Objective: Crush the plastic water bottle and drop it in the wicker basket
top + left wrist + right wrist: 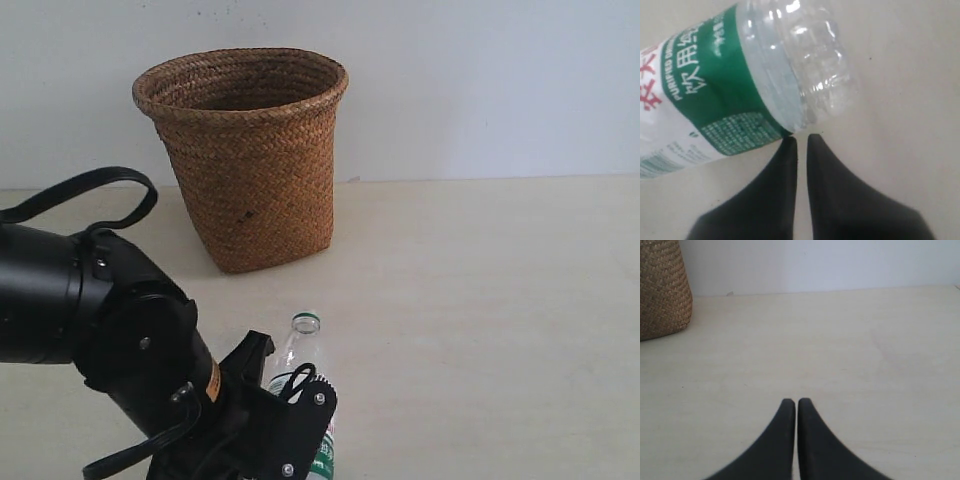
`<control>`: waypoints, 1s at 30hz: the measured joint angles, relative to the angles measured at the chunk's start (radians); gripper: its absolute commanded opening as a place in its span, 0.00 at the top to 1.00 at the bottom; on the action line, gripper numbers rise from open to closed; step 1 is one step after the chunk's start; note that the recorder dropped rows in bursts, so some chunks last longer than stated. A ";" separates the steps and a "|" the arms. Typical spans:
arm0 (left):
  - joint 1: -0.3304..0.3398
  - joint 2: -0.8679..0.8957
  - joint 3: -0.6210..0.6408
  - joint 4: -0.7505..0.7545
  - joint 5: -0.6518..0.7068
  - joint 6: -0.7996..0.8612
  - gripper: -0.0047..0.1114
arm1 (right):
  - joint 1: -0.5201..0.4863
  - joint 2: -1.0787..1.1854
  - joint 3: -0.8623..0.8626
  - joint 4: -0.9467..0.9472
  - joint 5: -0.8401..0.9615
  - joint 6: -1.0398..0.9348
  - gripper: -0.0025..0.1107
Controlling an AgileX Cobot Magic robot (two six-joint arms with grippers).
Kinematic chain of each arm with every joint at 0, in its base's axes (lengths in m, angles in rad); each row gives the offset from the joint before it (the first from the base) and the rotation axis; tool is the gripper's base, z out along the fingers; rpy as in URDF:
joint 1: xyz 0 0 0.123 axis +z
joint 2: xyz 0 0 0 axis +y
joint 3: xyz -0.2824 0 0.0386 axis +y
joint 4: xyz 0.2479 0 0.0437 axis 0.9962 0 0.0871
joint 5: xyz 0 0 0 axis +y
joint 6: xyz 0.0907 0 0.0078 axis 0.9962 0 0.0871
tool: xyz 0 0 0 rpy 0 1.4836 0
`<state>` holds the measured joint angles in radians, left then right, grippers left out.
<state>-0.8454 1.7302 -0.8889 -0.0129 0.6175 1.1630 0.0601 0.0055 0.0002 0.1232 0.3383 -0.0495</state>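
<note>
Left jaws shut, tips right at the lower label edge of the plastic water bottle (740,85), gripping nothing; probably set to press into its side. Bottle looks uncrushed, uncapped, lying on its side near the front of the desk (480,300). Right jaws shut too, empty, raised over bare desk, out of the way. Wicker basket (250,170) stands well behind the bottle by the wall, its rim higher, so the drop needs a lift over it. Open desk to the right.
</note>
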 measured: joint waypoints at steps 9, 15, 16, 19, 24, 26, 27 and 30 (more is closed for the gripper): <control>0.000 0.022 0.000 -0.091 -0.112 0.006 0.93 | 0.000 0.000 0.000 0.000 0.000 0.000 0.98; 0.000 0.022 0.000 -0.192 -0.163 0.041 0.93 | 0.000 0.000 0.000 0.000 0.000 0.000 0.98; 0.000 0.022 0.000 -0.214 -0.167 0.055 0.93 | 0.000 0.000 0.000 0.000 0.000 0.000 0.98; 0.000 0.022 0.000 -0.274 -0.176 0.111 0.93 | 0.000 0.000 0.000 0.000 0.000 0.000 0.98; 0.000 0.022 0.002 -0.412 -0.202 0.224 0.93 | 0.000 0.000 0.000 0.000 0.000 0.000 0.98; 0.000 0.022 0.002 -0.476 -0.210 0.278 0.93 | 0.000 0.000 0.000 0.000 0.000 0.000 0.98; 0.000 0.022 0.002 -0.497 -0.210 0.298 0.93 | 0.000 0.000 0.000 0.000 0.000 0.000 0.98; 0.000 0.026 0.002 -0.504 -0.196 0.322 0.93 | 0.000 0.000 0.000 0.000 0.000 0.000 0.98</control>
<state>-0.8454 1.7559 -0.8873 -0.5170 0.4213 1.4853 0.0601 0.0055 0.0002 0.1232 0.3383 -0.0495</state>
